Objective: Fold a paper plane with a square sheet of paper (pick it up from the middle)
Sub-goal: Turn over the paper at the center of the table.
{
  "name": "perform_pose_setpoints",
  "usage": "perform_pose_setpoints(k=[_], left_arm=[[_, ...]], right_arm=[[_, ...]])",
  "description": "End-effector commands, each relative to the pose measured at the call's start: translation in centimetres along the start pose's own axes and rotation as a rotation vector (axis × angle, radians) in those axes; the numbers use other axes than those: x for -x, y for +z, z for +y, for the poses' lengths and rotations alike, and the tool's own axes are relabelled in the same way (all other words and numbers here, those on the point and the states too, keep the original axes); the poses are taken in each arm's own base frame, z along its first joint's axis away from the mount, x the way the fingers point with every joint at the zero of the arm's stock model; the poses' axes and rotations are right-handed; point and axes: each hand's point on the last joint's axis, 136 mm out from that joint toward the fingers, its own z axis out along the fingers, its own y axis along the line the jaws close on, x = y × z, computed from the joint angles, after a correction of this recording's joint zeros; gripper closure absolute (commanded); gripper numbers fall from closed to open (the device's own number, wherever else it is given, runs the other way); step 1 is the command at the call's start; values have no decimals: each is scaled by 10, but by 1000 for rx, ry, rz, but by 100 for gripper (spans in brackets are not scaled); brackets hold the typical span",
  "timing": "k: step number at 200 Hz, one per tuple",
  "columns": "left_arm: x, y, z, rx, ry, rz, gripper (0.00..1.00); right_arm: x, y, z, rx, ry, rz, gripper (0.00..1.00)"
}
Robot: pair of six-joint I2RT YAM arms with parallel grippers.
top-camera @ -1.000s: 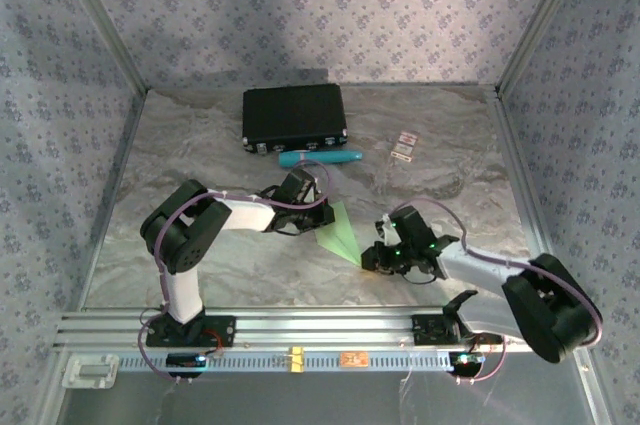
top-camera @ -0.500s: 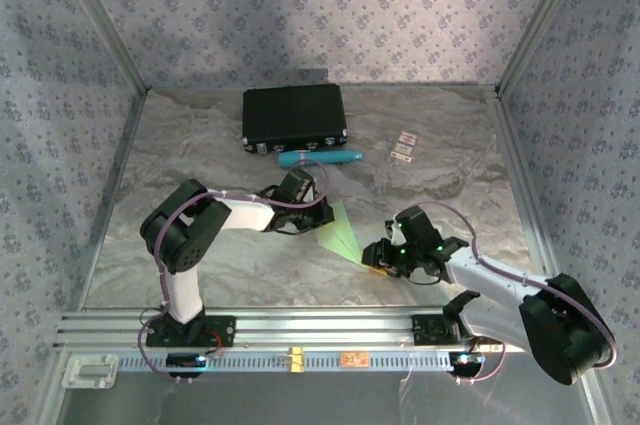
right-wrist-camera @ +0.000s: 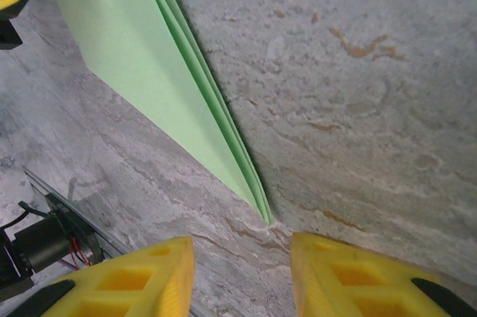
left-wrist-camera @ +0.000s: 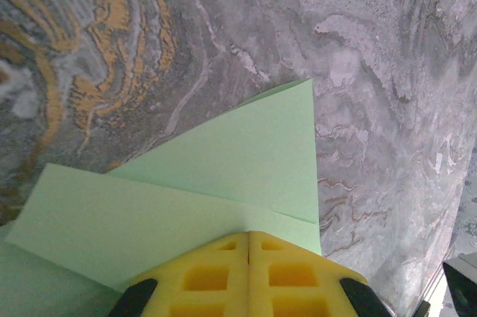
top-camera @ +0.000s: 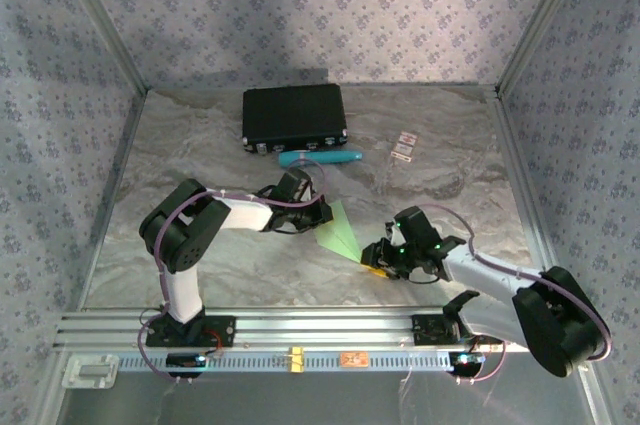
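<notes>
Right pincer [right-wrist-camera: 240,257] newly agape beside paper plane [right-wrist-camera: 149,71]

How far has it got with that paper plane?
Most folds look done: the green paper already forms a narrow, layered dart, its pointed tip lying on the table. In hand: the left jaws are shut at its wide end, while the right jaws stand open just short of the tip, touching nothing. Left, probably: final wing folds or tidying. I can't tell whether it is finished.
</notes>
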Motion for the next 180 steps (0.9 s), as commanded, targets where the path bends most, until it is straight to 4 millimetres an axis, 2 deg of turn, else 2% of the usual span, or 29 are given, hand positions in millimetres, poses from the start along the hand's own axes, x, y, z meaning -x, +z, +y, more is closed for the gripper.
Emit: perform_pose_setpoints(k=[1,67,112,180], left_arm=[[-10,6,30,68,-49,32,96],[-12,6,30,59,-51,32,96],[-11,5,29,54,-50,30,96],[-12,4,30,55,-52,32,96]], right_arm=[[3,1,8,33,4,7,61],[14,7,6,8,22,-10,62],[26,5,23,68,1,-55,66],[30,5,30,107,-10,-58,66]])
